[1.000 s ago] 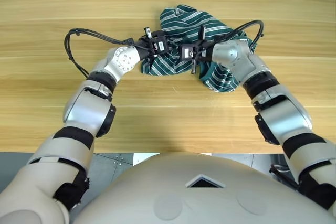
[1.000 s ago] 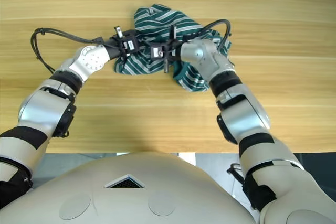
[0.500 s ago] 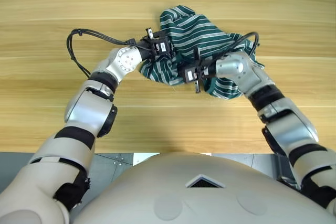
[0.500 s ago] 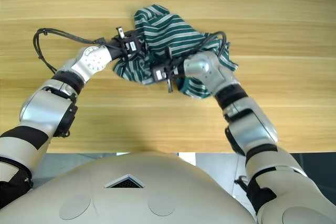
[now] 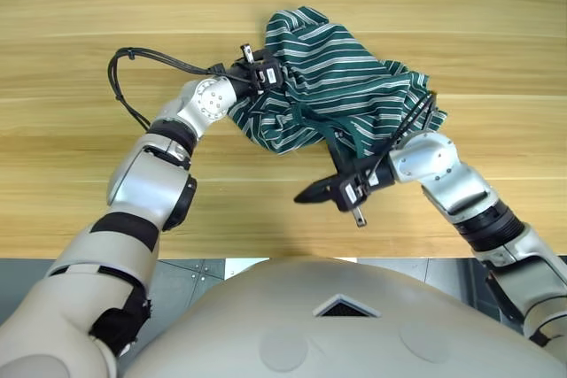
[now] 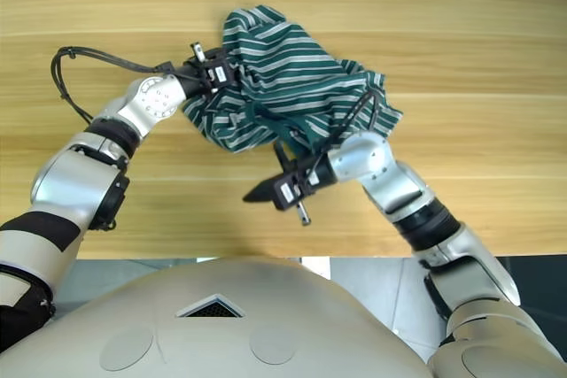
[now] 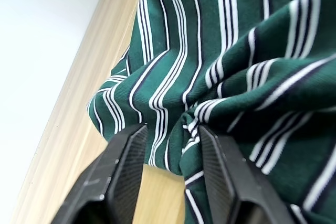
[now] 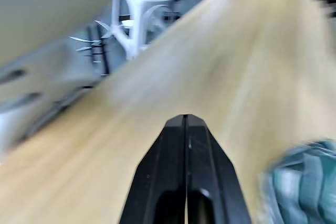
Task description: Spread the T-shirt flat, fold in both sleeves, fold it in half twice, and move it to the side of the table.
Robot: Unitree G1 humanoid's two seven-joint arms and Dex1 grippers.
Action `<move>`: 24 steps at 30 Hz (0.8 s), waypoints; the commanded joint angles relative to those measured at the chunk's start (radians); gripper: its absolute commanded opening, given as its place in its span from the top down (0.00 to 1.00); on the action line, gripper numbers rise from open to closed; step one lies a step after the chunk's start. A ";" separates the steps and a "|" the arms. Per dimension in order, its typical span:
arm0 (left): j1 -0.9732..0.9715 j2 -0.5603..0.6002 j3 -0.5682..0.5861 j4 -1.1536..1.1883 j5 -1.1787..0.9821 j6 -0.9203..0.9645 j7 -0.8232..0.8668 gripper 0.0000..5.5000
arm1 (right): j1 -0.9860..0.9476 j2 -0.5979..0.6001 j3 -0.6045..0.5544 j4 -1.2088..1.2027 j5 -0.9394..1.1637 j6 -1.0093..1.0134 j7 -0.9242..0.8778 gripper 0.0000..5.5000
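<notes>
1. T-shirt [image 5: 341,86]: green with white stripes, lying as one crumpled heap near the middle of the surface [image 5: 106,6], a little toward the far side. No part of it lies flat.
2. Progress, as I judge it: the first step, spreading the shirt flat, is not yet achieved. Both sleeve folds, both halvings and the move to the side are all still to do.
3. Left gripper [image 7: 172,129]: at the heap's left edge. Its jaws are released and stand parted, with a bunched fold of cloth lying between them and no pinch visible.
4. Right gripper [image 5: 303,197]: over bare wood near the front edge, apart from the heap. Its jaws are clenched together with nothing between them.
5. Hard to make out:
   - Sleeves and hem cannot be told apart in the bunching.
   - A darker green band at the heap's near edge may be the collar, but I cannot say.
   - A black cable [image 5: 412,121] crosses the shirt's right part and covers a strip of it.
   - Whatever lies folded beneath the heap is hidden.
</notes>
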 commanded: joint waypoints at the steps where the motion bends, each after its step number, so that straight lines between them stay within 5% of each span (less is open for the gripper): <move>1: -0.002 0.003 -0.008 0.010 0.011 0.010 -0.008 0.67 | -0.191 0.101 -0.103 0.219 -0.141 0.014 -0.242 1.00; 8: 0.007 -0.004 -0.009 0.007 0.008 0.000 -0.013 0.67 | -0.358 0.239 -0.054 0.670 -0.372 -0.044 -0.493 1.00; 14: 0.007 -0.002 -0.009 0.007 0.007 0.000 -0.015 0.67 | -0.378 0.305 0.004 0.897 -0.454 -0.116 -0.517 1.00; 24: 0.006 0.001 -0.012 0.013 0.014 0.014 -0.007 0.67 | -0.184 0.182 0.009 0.551 -0.257 -0.187 -0.168 1.00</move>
